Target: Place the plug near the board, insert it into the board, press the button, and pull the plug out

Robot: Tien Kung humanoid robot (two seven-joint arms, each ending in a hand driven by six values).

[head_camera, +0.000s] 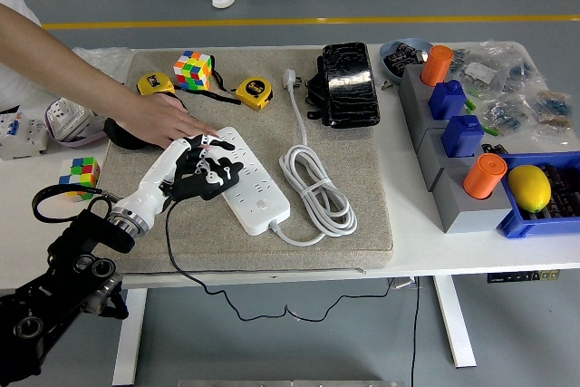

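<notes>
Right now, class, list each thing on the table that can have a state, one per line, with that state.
Left hand: fingers shut on the black plug.
Black plug: held at the power strip's left edge; whether seated, unclear.
Power strip: flat on the mat, its far end pressed down by a person's hand.
White cable: coiled.

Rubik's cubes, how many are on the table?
2: one Rubik's cube at the mat's far left corner, another Rubik's cube on the bare table left of the mat. None seems hidden.

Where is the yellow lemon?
In the head view, the lemon sits at the table's right edge inside a blue bin, beside an orange cylinder.
</notes>
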